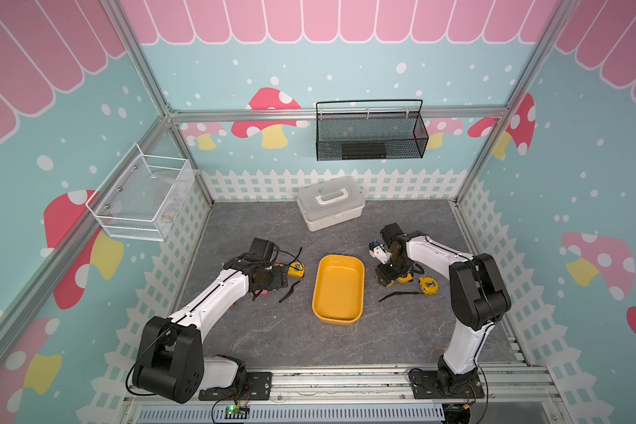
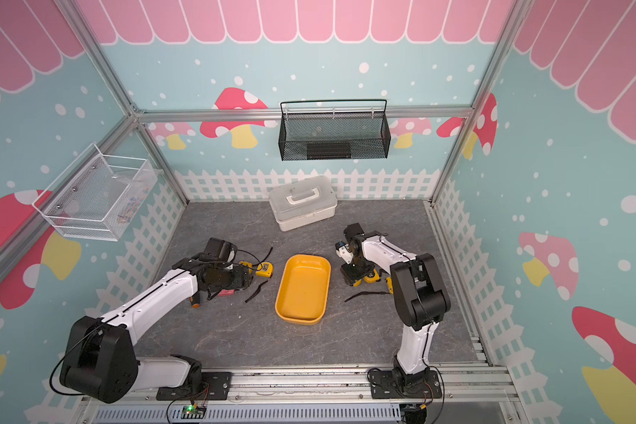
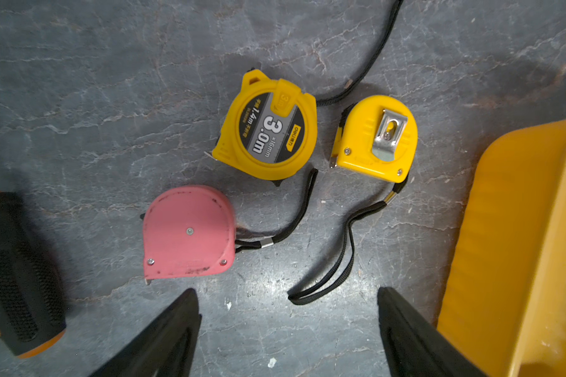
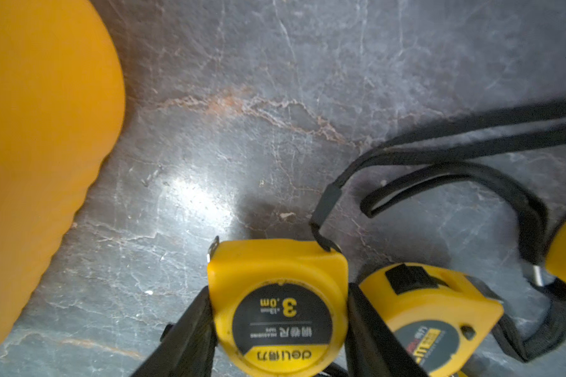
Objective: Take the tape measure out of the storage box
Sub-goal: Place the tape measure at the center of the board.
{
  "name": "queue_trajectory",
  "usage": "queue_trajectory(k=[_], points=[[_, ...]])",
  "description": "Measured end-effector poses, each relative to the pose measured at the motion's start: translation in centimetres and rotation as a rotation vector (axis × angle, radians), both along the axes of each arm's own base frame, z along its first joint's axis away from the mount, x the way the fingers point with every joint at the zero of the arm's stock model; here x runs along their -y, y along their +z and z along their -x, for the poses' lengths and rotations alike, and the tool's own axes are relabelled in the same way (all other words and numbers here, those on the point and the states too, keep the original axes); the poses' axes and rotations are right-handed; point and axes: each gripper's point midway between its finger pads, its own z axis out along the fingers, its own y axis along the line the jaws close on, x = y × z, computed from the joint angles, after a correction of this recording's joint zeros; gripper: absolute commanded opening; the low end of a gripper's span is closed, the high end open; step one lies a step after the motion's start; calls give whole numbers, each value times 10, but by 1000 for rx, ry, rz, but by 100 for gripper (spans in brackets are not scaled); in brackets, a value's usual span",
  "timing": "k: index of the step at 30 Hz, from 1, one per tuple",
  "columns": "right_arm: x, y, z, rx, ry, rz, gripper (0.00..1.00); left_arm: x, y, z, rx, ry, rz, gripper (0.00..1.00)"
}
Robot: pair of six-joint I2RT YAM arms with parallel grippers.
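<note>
The orange-yellow storage box (image 1: 338,290) (image 2: 302,290) sits mid-table, and nothing lies inside it. Just right of the box, my right gripper (image 1: 388,281) (image 4: 279,289) is shut on a yellow tape measure (image 4: 278,306), low over the table. Two more yellow tape measures (image 4: 428,313) (image 1: 428,285) lie beside it. Left of the box, my left gripper (image 1: 278,281) (image 3: 286,290) stands open over bare table. Ahead of its fingers lie a yellow 3.0m tape measure (image 3: 268,130), a yellow one showing its clip (image 3: 376,140) and a pink one (image 3: 188,231).
A white lidded case (image 1: 330,207) stands at the back. A black mesh basket (image 1: 369,132) hangs on the back wall and a white wire basket (image 1: 144,198) on the left wall. A black-and-orange object (image 3: 17,271) lies by the left arm. Black wrist straps (image 1: 397,294) trail on the table.
</note>
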Motion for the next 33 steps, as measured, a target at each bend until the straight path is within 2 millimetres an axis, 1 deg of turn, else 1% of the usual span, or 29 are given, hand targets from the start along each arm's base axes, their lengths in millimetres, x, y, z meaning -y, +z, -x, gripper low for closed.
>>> queue_trajectory(k=[8,12,15,20,23,28,29,33], points=[[0,-7,4,-4,-16,-6,48,3,0,0,4,-8,0,86],[1,-6,5,2,-17,-7,50,3,1,-1,11,-8,-5,86],[1,-6,7,-1,-21,-8,56,2,2,-3,20,-3,-6,86],[2,-3,8,8,-25,-11,69,-1,3,-4,39,16,-12,87],[2,8,6,39,-28,-20,75,-5,6,-3,56,32,-22,88],[2,42,1,136,-31,-43,82,-12,14,-5,105,60,-45,89],[2,47,0,152,-32,-46,98,-13,15,-7,114,66,-50,89],[3,65,-2,206,-31,-57,99,-21,22,-13,158,98,-87,91]])
